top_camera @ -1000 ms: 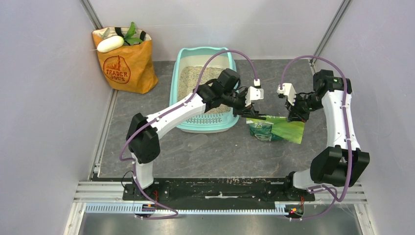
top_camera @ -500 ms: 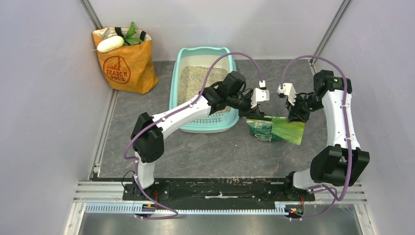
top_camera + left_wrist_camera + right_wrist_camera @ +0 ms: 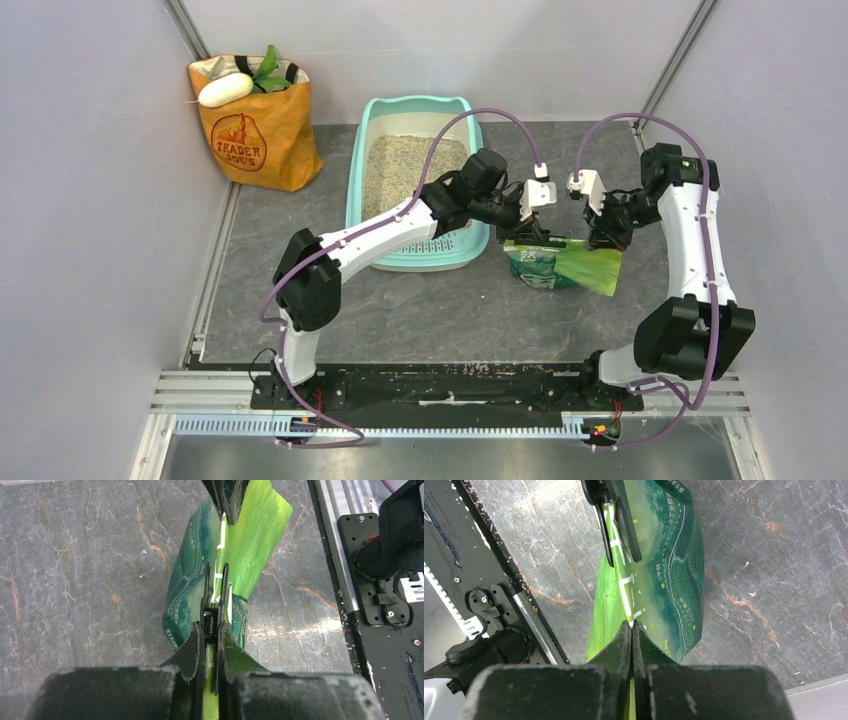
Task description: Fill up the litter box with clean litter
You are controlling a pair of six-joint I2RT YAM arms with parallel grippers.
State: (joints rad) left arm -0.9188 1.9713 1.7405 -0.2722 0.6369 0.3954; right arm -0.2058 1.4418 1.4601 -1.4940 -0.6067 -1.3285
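Observation:
The mint-teal litter box [image 3: 357, 180] stands at the back centre, its floor covered with beige clean litter [image 3: 400, 170]. To its right a green printed bag [image 3: 565, 265] hangs between both grippers just over the table. My left gripper [image 3: 527, 235] is shut on a black spring-loaded tool, its two prongs on either side of the bag's [image 3: 190, 590] upper edge. My right gripper [image 3: 603, 240] is shut on the other end of that edge. In the right wrist view its jaws [image 3: 631, 625] pinch the bag [image 3: 674, 580] tightly.
An orange paper grocery bag [image 3: 255, 140] with a white item and leaves stands at the back left. Grey walls close in on both sides. The black base rail [image 3: 450, 385] runs along the near edge. The tabletop is dark marbled stone [image 3: 420, 310].
My left arm has swung to the right, still over the litter box's front end, moving the black tool along the bag's edge toward the right gripper. The right arm has not moved.

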